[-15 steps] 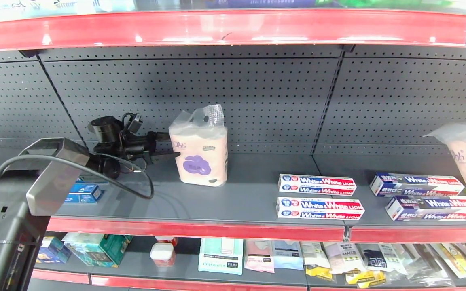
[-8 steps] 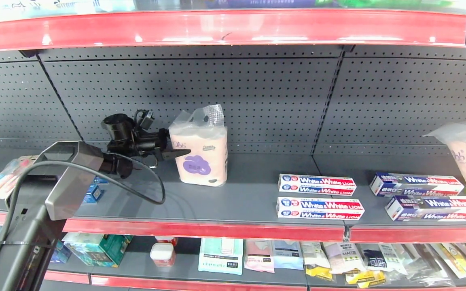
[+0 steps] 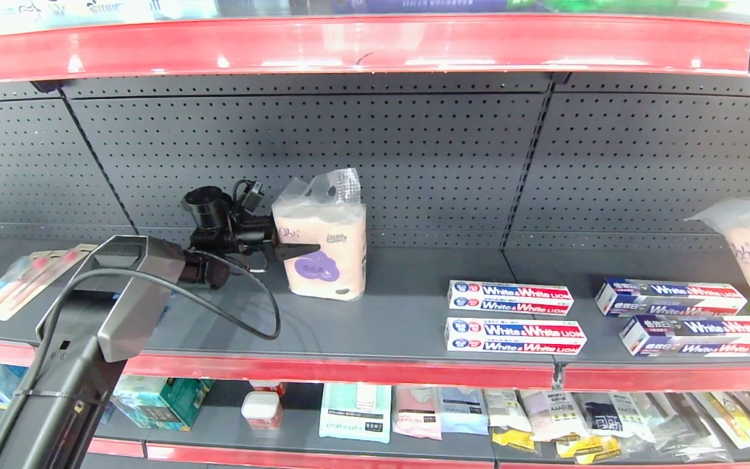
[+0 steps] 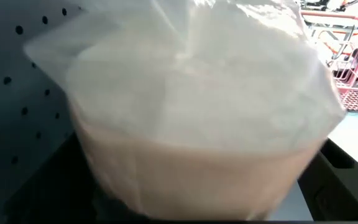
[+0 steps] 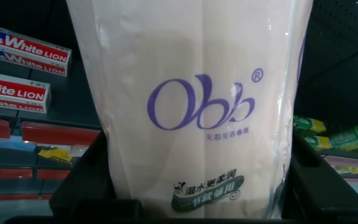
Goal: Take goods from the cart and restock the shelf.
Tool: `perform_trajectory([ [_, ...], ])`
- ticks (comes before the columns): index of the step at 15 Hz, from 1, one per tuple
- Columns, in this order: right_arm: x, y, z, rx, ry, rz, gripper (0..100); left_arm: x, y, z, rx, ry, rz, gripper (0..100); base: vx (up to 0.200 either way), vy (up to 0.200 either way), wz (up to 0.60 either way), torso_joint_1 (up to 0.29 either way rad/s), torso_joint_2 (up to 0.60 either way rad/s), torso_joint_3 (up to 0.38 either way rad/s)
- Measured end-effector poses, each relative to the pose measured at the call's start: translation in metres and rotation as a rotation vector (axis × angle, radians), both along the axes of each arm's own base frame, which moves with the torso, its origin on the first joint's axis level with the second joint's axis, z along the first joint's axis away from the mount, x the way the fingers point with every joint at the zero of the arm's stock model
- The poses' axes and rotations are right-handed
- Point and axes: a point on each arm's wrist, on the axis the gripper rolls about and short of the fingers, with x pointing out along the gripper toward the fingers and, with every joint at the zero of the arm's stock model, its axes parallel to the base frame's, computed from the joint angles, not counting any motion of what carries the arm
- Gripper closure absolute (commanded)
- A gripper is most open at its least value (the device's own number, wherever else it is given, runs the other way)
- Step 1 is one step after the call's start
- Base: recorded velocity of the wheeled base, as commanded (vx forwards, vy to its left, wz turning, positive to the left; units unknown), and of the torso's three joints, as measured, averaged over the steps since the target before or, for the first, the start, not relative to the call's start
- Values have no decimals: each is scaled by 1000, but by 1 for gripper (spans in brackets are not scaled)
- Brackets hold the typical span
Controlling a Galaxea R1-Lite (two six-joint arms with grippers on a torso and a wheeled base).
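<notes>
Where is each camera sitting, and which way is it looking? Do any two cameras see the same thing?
Head view: on the robot's head, looking forward and down at the shelf; its left arm shows, left pincer at the standing tissue pack.
Left wrist view: on the left wrist, facing that standing pack up close.
Right wrist view: on the right wrist, facing the held tissue pack between the right pincer's black fingers.
Shared: head and right wrist views both see the held pack and toothpaste boxes.

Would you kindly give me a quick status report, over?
Left pincer at tissue pack standing on shelf. Right pincer shut on second tissue pack. Toothpaste boxes fill shelf's right side.
</notes>
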Motion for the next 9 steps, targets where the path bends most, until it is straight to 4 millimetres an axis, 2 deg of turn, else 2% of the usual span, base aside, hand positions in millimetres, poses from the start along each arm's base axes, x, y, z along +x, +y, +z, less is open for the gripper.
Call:
perform_trajectory([
  [8,0,0,0,0,0,0,100,-1,-9,1,-4,32,-19,0,0,0,0,0,0,0],
  [9,0,0,0,0,0,0,100,-1,-9,1,-4,29,-18,100,0,0,0,0,0,0],
])
